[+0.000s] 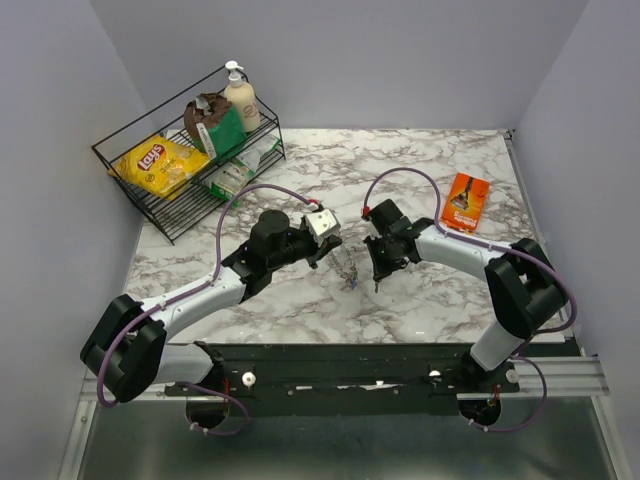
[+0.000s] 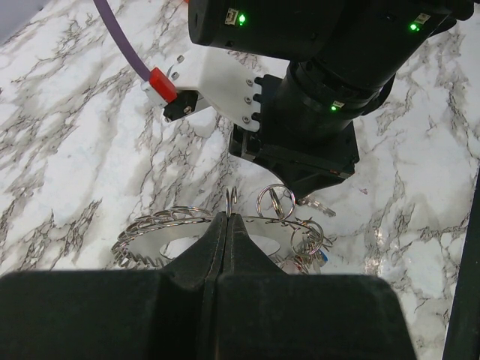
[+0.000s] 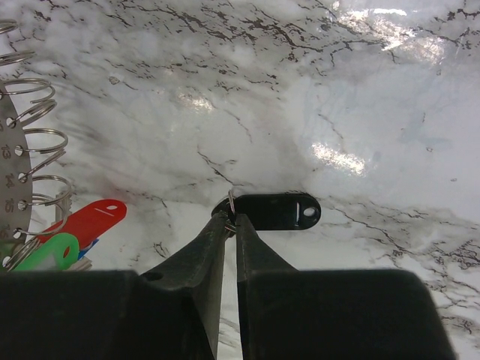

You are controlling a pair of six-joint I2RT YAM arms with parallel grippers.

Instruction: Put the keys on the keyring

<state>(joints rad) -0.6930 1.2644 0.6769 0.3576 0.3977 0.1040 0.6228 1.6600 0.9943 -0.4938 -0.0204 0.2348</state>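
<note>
Right wrist view, mid-threading: right fingers (image 3: 210,251) narrowly parted at the black key (image 3: 274,211) on the bench (image 3: 337,90), left fingers (image 2: 210,244) clamped on the keyring (image 2: 154,232), next likely needing a firm pinch and lift.

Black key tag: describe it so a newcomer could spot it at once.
On the white marble table, find the toothed grey metal ring between the arms, then the right end effector beside it. At its tips lies the black oblong plastic key tag. Unlike the red plastic tag and green plastic tag bunched beside the ring, it lies alone on bare marble.
</note>
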